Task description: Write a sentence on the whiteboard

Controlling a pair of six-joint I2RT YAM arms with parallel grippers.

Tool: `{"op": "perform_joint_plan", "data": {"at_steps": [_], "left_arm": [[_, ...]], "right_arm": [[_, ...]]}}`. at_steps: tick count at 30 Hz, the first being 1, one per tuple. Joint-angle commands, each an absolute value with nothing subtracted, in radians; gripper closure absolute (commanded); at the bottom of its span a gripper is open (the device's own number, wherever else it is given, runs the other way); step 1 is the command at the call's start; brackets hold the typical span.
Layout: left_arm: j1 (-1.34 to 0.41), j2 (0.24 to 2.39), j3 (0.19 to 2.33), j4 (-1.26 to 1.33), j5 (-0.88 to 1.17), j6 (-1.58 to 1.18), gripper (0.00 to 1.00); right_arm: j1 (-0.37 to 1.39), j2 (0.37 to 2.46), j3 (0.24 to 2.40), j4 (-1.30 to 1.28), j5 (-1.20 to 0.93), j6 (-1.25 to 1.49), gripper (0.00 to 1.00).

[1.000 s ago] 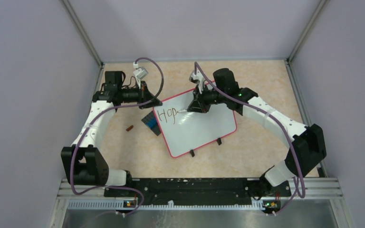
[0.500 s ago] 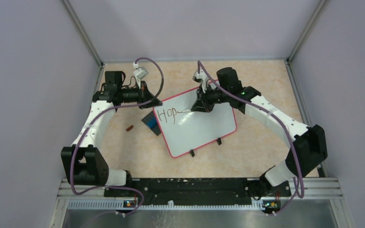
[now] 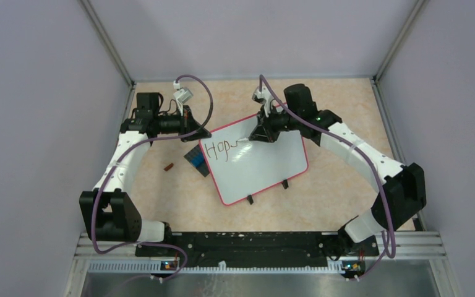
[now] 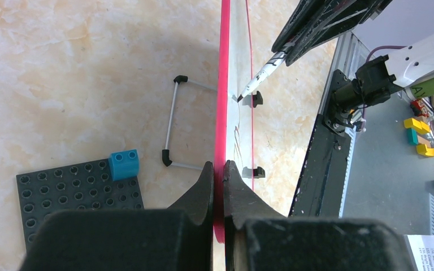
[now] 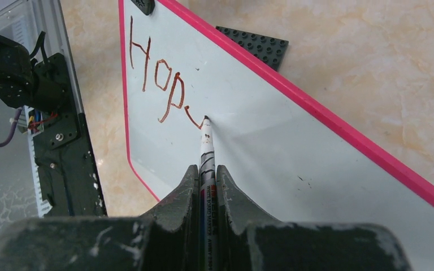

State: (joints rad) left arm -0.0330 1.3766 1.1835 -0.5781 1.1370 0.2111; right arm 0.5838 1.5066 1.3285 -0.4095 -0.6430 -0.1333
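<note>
**Whiteboard** point(image 3: 260, 167), with the left gripper point(image 4: 218, 167) clenched on its red-pink frame at the far left corner. The right gripper point(image 5: 206, 169) grasps a marker point(image 5: 205, 144), whose tip touches the board just after the sentence point(image 5: 157, 73), so far "Hop". A studded plate point(image 4: 73, 195) lies beside the board's left edge.

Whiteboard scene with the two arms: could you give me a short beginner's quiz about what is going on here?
1. Pick one: the right claw is shut on A) a marker, B) a sponge, C) nothing.
2. True or false: the left claw pinches the whiteboard by its pink edge.
3. Fill in: the complete letters of the sentence read ___.
Key: 1 A; 2 true; 3 Hop.
</note>
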Motion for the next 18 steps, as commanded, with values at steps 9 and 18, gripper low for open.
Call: {"op": "perform_joint_plan", "data": {"at_steps": [9,18], "left_arm": [[-0.044,1.359,1.173,-0.597,1.125,0.231,1.00],[-0.044,1.359,1.172,-0.597,1.125,0.234,1.00]], "right_arm": [[0.618,1.536,1.399,-0.354,-0.602,-0.139,1.00],[0.645,1.542,1.359,-0.355,-0.595,-0.147,1.00]]}}
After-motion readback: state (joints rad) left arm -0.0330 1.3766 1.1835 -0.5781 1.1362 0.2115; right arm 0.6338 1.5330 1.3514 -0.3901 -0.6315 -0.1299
